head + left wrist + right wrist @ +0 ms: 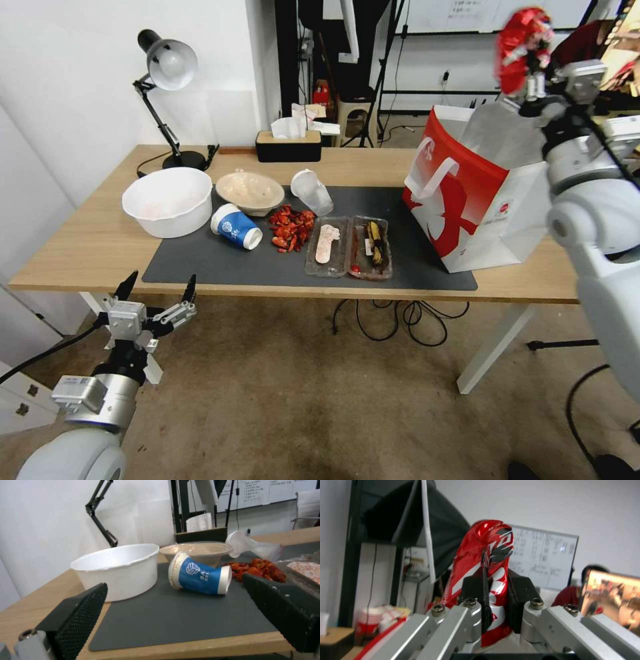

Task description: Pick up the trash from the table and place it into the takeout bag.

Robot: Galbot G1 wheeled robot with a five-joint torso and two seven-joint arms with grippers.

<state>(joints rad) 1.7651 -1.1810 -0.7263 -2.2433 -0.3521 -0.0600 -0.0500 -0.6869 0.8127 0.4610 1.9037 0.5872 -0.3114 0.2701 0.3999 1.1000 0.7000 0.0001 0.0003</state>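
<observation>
My right gripper [531, 73] is raised high above the red-and-white takeout bag [477, 200] and is shut on a crumpled red plastic wrapper [522, 47]; the right wrist view shows the wrapper [485, 570] pinched between the dark pads [520, 590]. On the table's [93, 247] dark mat lie a blue-and-white paper cup [237, 227] on its side, a beige bowl [250, 191], a tipped clear plastic cup [311, 191], red food scraps [291, 229] and two clear trays [348, 247]. My left gripper [157, 288] hangs open just off the table's front left edge; its fingers [80, 615] frame the paper cup [200, 573].
A big white bowl [167, 200] stands at the mat's left end. A desk lamp [167, 73] and a black tissue box [288, 143] sit along the far edge. Cables [393, 320] hang under the table. Bare wood lies at the table's left end.
</observation>
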